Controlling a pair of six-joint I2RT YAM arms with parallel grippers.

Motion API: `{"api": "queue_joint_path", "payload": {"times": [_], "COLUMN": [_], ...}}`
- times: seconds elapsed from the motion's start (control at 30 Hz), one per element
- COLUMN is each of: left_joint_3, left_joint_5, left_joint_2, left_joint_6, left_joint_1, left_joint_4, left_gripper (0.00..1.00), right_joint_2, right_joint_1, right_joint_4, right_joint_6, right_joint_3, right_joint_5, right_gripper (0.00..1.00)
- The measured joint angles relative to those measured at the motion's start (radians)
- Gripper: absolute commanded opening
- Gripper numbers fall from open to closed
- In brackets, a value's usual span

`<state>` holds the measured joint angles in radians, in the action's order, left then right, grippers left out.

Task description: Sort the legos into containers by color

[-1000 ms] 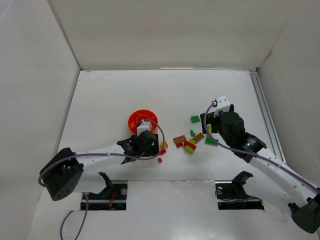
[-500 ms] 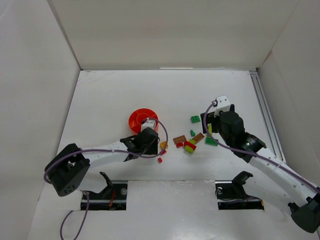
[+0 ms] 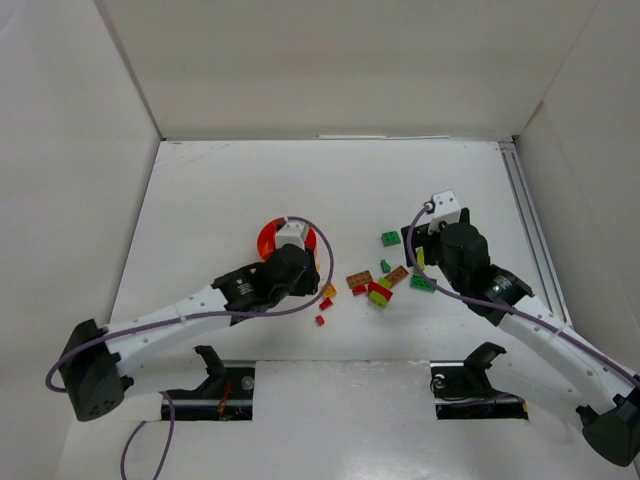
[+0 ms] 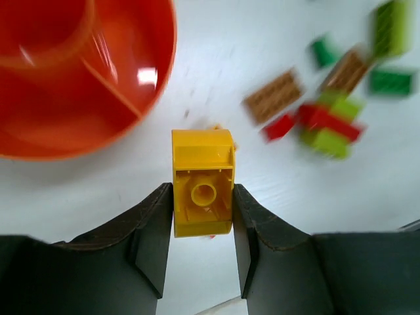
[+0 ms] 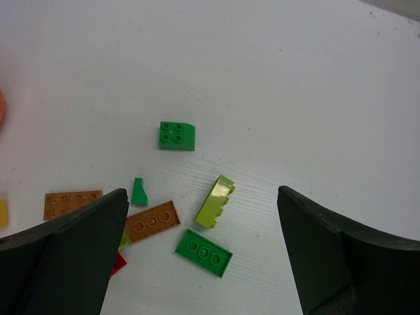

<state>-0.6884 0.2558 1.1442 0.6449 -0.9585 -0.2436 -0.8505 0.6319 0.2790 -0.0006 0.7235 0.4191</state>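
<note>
Yellow plastic brick (image 4: 202, 157) is clamped in left pincer (image 4: 203, 197); release is advised only over round red-orange plastic bowl (image 4: 131, 85). Right pincer (image 5: 201, 192) is spread apart.

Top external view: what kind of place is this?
Probably a lab robot test cell: white panels wall in a white table, the left arm and right arm bolted at its near edge, loose legos beside a red bowl, a yellow brick in the left claw.
</note>
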Motion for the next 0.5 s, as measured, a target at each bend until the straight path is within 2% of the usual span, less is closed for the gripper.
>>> {"api": "queue_joint_path", "payload": {"times": [0.1, 0.2, 0.37, 0.5], "left_joint_3": [-0.079, -0.148, -0.197, -0.198], "left_joint_5": [0.088, 0.179, 0.277, 0.275], "left_joint_2": [-0.128, -0.195, -0.143, -0.045], "left_joint_6": [0.004, -0.001, -0.035, -0.055], "left_joint_1": [0.008, 0.060, 0.177, 0.294], "left_joint_4": [-0.008, 0.002, 0.024, 0.026], "left_gripper": [0.17, 0.18, 0.18, 0.18], "right_joint_2": [0.007, 0.015, 0.018, 0.011], "right_joint_1": [0.000, 0.000, 0.000, 0.000], "right_joint_4": [-0.003, -0.004, -0.008, -0.018], "right_joint_6": [-0.006, -0.012, -0.020, -0.023], "right_joint_3": [-0.001, -0.001, -0.001, -0.001], "right_joint_5": [-0.001, -0.005, -0.013, -0.023], "right_gripper": [1.00, 1.00, 1.00, 1.00]}}
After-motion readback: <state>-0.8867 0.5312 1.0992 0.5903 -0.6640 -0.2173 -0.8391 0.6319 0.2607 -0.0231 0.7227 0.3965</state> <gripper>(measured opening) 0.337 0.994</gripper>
